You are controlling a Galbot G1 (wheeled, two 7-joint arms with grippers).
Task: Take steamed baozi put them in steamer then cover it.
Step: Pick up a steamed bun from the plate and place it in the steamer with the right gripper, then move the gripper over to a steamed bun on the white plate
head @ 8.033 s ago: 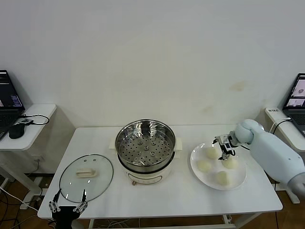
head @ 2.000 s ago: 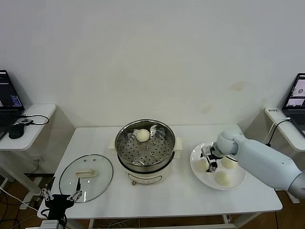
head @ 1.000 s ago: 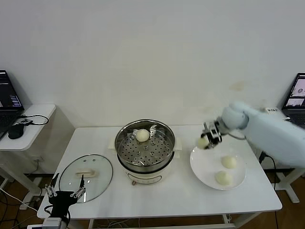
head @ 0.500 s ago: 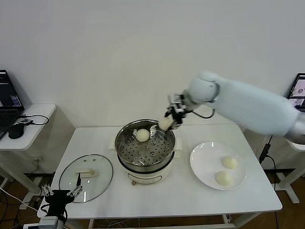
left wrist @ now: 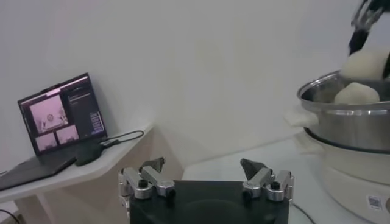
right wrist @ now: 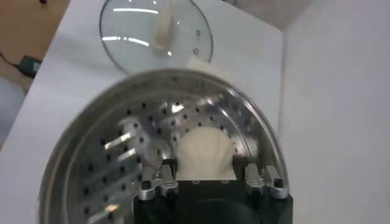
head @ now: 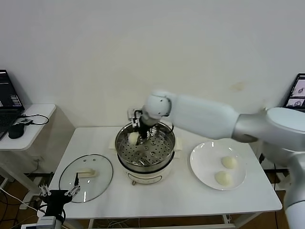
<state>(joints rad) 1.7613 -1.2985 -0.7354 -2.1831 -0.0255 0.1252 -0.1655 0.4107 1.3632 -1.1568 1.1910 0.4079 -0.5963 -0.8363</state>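
The right gripper point(head: 139, 130) reaches across from the right into the steamer point(head: 145, 145), its fingers clamped on one steamed baozi point(right wrist: 206, 153) that it holds just above the perforated tray, at the far left part of the pot. In the left wrist view a second bun point(left wrist: 356, 94) sits low inside the steel wall, with the held one point(left wrist: 367, 63) above it beside the dark fingers. The steamer stands at the middle of the white table point(head: 181, 195) on its cream base. To its right lies a white plate point(head: 202, 164) with two more baozi, one nearer the wall point(head: 229, 162) and one nearer the front edge point(head: 222, 178), apart from each other. The cover point(head: 86, 177) lies flat on the table to the left of the steamer, handle up, well apart from the pot. The left gripper point(head: 59, 194) hangs idle above the table's front left corner, just in front of the cover, its fingers spread apart and holding nothing. A side desk point(head: 33, 125) with a laptop point(left wrist: 61, 114) stands farther left.
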